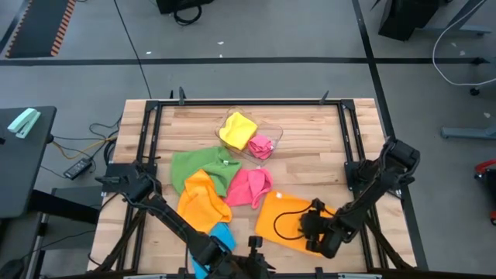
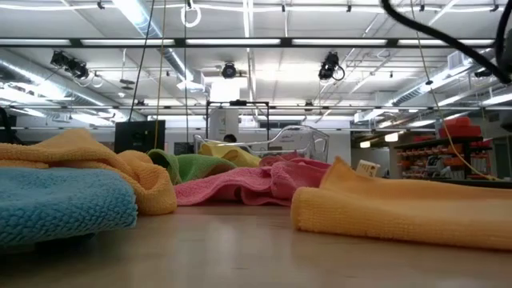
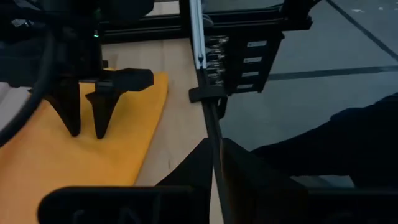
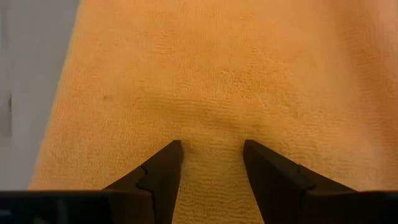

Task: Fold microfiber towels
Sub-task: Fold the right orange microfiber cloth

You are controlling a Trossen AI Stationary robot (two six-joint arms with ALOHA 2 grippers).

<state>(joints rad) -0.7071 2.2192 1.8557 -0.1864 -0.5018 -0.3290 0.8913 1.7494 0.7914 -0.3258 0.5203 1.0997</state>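
The towels are showing in plain bright colours: a green towel (image 1: pixel 198 165), an orange towel (image 1: pixel 203 200) beside it, a pink towel (image 1: pixel 249 187), a blue towel (image 1: pixel 219 237), and a second orange towel (image 1: pixel 285 221); a yellow towel (image 1: pixel 237 129) and another pink towel (image 1: pixel 262 145) are sitting in the clear tray (image 1: pixel 273 132) on the pale striped wood table (image 1: pixel 310 136)

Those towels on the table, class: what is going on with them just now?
The right gripper is open, fingers pressed down on an orange towel lying flat at the table's near right. The left gripper is shut near the front edge beside a blue towel, holding nothing visible. A second orange towel, green and pink ones lie crumpled mid-table; a yellow one sits in a clear tray.
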